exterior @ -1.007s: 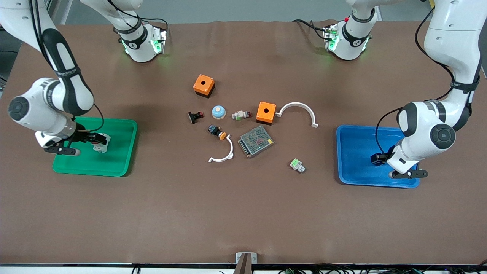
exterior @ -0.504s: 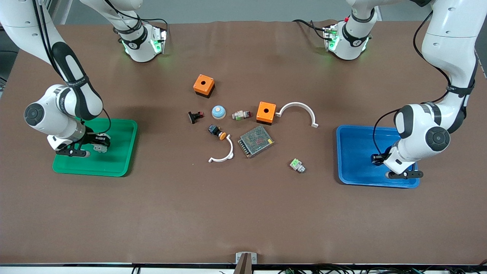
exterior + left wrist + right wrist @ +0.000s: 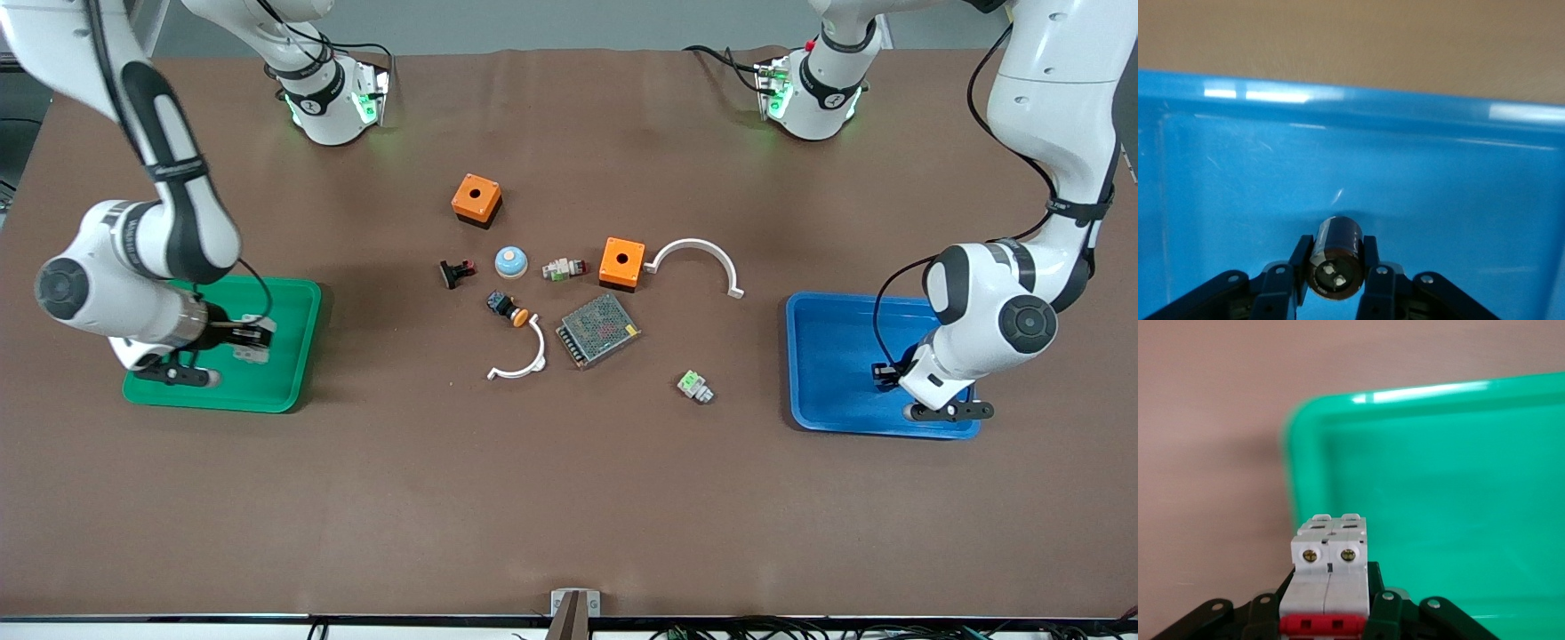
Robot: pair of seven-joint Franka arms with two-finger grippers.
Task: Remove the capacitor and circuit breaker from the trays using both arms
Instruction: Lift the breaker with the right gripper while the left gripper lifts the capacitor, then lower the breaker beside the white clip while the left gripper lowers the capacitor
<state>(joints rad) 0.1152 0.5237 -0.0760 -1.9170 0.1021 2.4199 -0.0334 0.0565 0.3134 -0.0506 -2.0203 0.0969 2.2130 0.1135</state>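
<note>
My left gripper is shut on the capacitor, a stubby black cylinder, held low over the blue tray; the tray's floor fills the left wrist view. My right gripper is shut on the breaker, a white-grey block with red levers, held over the green tray near its edge toward the table's middle. The breaker also shows in the front view. The green tray's rim shows in the right wrist view.
In the table's middle lie two orange boxes, a metal mesh unit, two white curved pieces, a black pushbutton with orange cap, a blue dome, and a green-and-white block.
My right gripper has shifted with the breaker toward the table's middle over the green tray. My left gripper has barely moved, staying low in the blue tray with the capacitor.
</note>
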